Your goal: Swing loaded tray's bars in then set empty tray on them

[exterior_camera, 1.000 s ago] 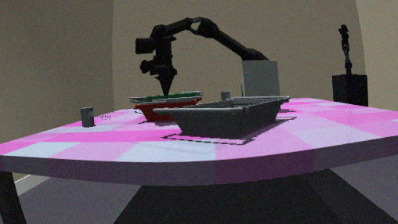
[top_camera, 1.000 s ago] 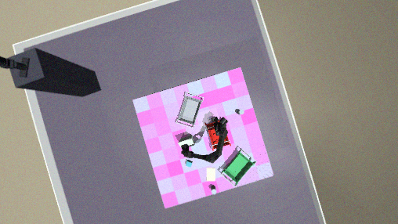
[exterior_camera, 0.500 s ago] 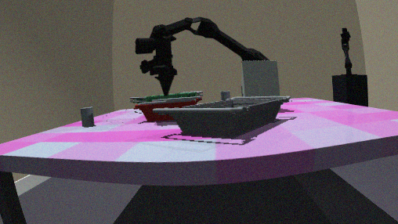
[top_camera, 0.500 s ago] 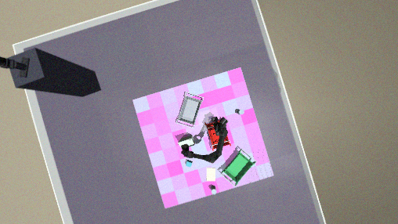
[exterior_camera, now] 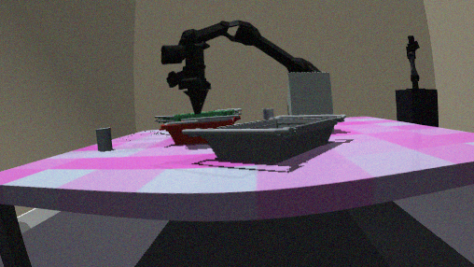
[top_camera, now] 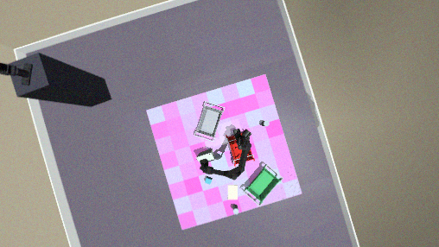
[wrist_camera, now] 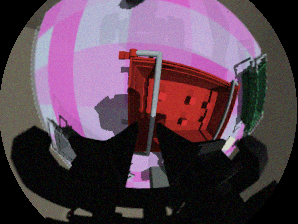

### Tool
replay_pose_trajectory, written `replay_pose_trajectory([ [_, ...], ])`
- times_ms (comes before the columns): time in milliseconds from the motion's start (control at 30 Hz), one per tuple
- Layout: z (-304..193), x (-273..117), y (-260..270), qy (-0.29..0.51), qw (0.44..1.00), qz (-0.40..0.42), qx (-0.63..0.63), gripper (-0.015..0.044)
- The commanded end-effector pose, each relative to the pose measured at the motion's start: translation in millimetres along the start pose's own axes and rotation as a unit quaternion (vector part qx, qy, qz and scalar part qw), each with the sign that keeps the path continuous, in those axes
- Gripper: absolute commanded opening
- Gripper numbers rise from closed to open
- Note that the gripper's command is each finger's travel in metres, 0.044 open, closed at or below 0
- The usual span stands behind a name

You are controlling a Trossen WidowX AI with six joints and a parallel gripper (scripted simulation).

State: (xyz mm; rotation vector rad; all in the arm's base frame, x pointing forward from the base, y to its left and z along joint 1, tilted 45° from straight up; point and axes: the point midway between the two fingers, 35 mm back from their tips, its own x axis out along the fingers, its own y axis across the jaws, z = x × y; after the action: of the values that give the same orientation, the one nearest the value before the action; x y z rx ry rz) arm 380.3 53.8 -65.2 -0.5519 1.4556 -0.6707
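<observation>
The loaded red tray (top_camera: pixel 236 149) (exterior_camera: pixel 187 135) (wrist_camera: pixel 195 72) stands under the arm, with small red blocks (wrist_camera: pixel 188 100) inside. In the wrist view one wire bar (wrist_camera: pixel 156 85) crosses the tray's top just inside its left end. The other bar (wrist_camera: pixel 227 110) runs along the right end; whether it lies inside the rim is hard to tell. My gripper (exterior_camera: pixel 197 111) (wrist_camera: pixel 147 124) points down above the tray's end, slightly open and empty, with the first bar seen through the gap between the fingertips. An empty grey tray (top_camera: pixel 209 121) (exterior_camera: pixel 271 145) (wrist_camera: pixel 63 143) and an empty green tray (top_camera: pixel 262 183) (wrist_camera: pixel 254 95) stand apart.
Grey cylinders stand at the right (top_camera: pixel 264 123) and lower edge (top_camera: pixel 235 210) in the top view. A cream flat piece (top_camera: pixel 232 192) and a small cyan block (top_camera: pixel 208 180) lie near the arm's base (top_camera: pixel 205 156). The green tray's bars stick out at its ends.
</observation>
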Motion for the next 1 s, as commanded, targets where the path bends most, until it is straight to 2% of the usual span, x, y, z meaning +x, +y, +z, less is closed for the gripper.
replay_pose_trajectory([
  [0,1.2,-14.1,1.0,-0.001,1.0,0.001,0.001,0.0236],
  [233,-3.5,-91.2,-1.2,0.0,1.0,0.002,0.0,0.042],
  [267,-1.2,-55.3,2.4,0.004,1.0,-0.001,-0.007,0.044],
  [500,-52.9,-46.3,93.0,-0.001,0.977,0.012,-0.214,0.044],
  [733,-120.8,-24.3,164.9,-0.006,0.917,0.016,-0.399,0.044],
  [833,-141.4,-17.6,180.8,-0.005,0.888,0.012,-0.459,0.044],
  [967,-145.4,-16.2,183.6,-0.005,0.882,0.011,-0.47,0.044],
])
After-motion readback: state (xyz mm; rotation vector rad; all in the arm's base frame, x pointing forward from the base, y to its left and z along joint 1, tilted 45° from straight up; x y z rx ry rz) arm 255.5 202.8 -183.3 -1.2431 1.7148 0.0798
